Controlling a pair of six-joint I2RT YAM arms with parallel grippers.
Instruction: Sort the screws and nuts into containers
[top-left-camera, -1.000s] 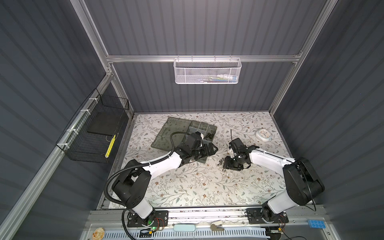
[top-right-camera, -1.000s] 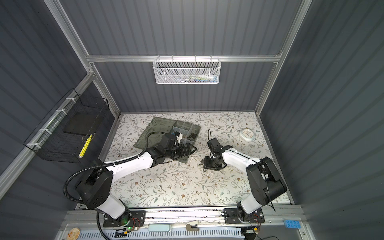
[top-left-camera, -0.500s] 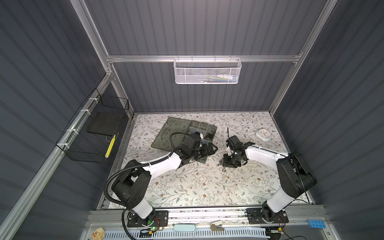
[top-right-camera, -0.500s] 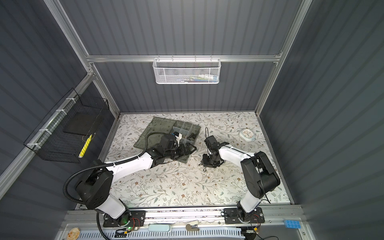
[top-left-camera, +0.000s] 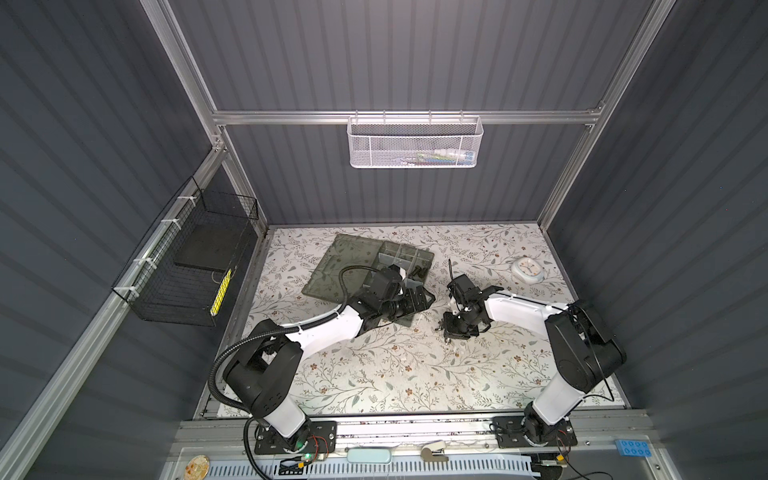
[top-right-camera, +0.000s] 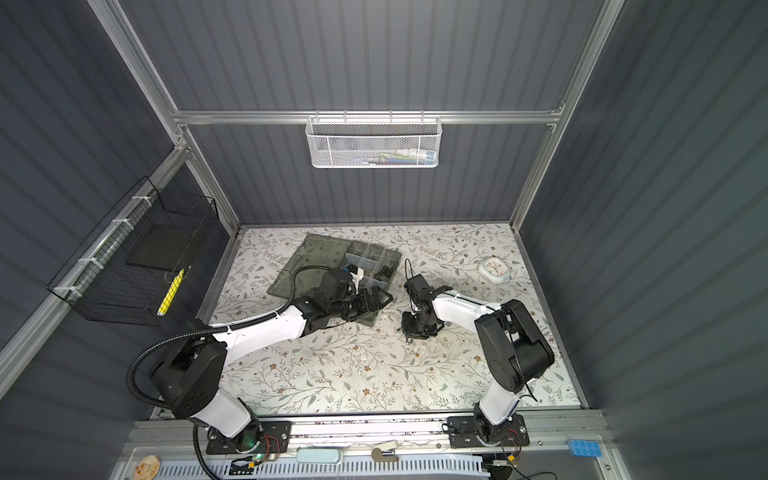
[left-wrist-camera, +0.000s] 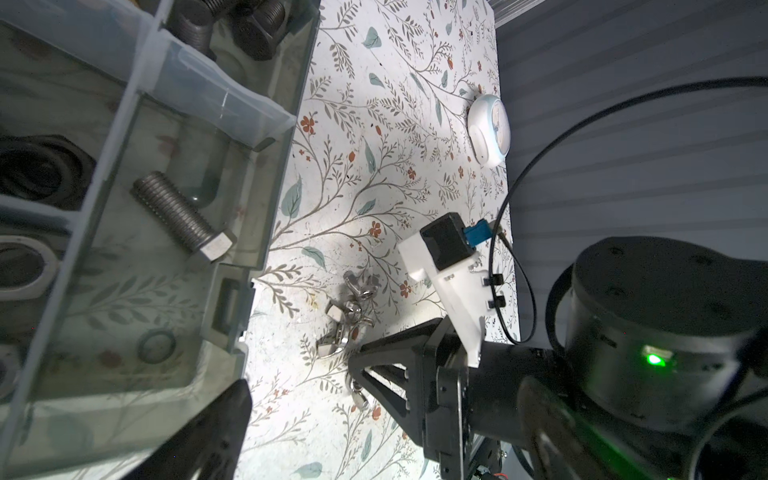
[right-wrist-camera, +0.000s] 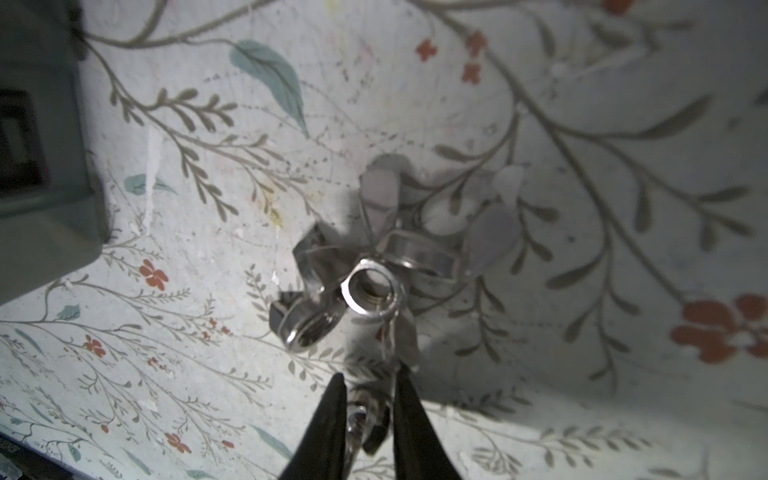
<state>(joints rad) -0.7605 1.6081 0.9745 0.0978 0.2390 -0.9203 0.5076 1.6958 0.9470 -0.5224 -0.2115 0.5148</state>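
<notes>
Just off the near corner of the organiser box (top-left-camera: 428, 259), the right gripper (right-wrist-camera: 369, 386) is down on the floral table (top-left-camera: 374, 374). Its jaws are narrow and pinch a small silver piece (right-wrist-camera: 365, 419) at the very tips. Probably a wing nut, but too blurred to be sure, and I can't tell how well it's seated

Risks as I see them:
- Tip-only pinch on an odd-shaped part, so it could twist or pop out on lift
- The rest of the pile, wing nuts (right-wrist-camera: 378, 199) plus a hex nut (right-wrist-camera: 371, 291), sits just beside the tips, and one blade runs down to the right-hand fingertip. A lift may drag or scatter it
- The left gripper (top-left-camera: 422, 300) hangs over the box's near edge, right on the route to the compartments (left-wrist-camera: 137, 291). It looks wide open and empty. Arm clash is possible if both move
- Compartments already hold a silver bolt (left-wrist-camera: 178, 216), black bolts (left-wrist-camera: 249, 29) and nuts, so a sloppy drop lands in the wrong cell

Pose:
- Right arm reaches inward from its base, wrist bent, gripper pointing steeply down at the table
- Left arm is stretched low and forward, gripper roughly level, aimed toward the right arm
</notes>
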